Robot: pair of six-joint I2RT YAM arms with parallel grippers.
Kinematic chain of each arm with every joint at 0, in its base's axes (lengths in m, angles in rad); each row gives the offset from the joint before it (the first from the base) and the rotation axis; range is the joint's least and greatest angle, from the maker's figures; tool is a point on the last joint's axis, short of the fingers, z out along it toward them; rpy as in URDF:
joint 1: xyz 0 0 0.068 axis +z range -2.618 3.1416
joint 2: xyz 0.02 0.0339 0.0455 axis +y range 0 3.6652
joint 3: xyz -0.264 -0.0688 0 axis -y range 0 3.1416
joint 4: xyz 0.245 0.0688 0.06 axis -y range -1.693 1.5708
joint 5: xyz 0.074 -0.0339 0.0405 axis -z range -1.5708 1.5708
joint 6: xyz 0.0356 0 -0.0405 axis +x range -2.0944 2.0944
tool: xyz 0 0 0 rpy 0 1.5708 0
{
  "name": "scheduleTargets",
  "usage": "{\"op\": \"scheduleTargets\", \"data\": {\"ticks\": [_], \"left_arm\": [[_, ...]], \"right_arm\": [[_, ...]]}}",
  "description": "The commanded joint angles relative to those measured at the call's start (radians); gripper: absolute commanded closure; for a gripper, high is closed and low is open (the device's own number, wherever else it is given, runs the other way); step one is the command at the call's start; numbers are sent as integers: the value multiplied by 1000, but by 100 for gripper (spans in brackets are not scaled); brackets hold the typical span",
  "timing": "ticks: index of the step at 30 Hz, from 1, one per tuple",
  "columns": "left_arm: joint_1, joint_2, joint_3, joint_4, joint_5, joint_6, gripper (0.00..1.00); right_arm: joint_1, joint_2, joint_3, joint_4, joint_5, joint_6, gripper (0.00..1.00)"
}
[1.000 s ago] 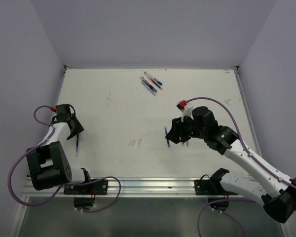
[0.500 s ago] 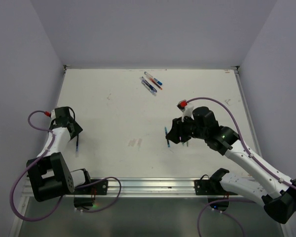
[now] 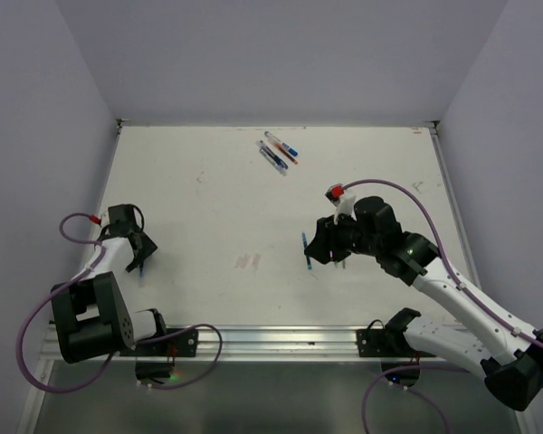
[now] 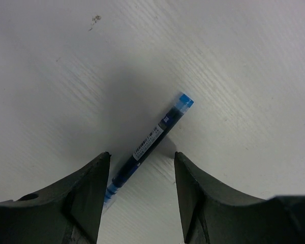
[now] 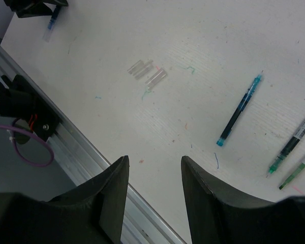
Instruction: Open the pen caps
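High rear view over whole table (image 3: 217,208), both wrist views looking down close

The left arm folds back tightly over its base, wrist bent so the left gripper (image 3: 138,258) aims toward 5 o'clock, its jaws parted and fingertips low. The right arm stretches from its base toward 10 o'clock, elbow raised, and the right gripper (image 3: 319,246) faces 9 o'clock, jaws standing apart
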Motion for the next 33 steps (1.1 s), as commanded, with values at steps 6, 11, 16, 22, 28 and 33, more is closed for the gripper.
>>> {"op": "scheduleTargets", "data": {"ticks": [6, 11, 16, 22, 28, 33], "left_arm": [[-6, 48, -21, 97, -6, -10, 50], [-6, 65, -28, 118, 16, -8, 60], [-6, 58, -51, 140, 74, -20, 78], [-7, 42, -64, 154, 97, -16, 100], [-6, -16, -22, 177, 198, 39, 100], [-44, -113, 51, 197, 358, 85, 100]], "right_arm": [[6, -23, -7, 29, 15, -8, 51], [6, -26, -10, 30, 21, -8, 51], [6, -26, -10, 30, 24, -8, 50], [6, -23, -10, 30, 33, -7, 50], [6, -3, -12, 27, 45, -7, 50], [6, 28, 7, -1, 91, 7, 33]]}}
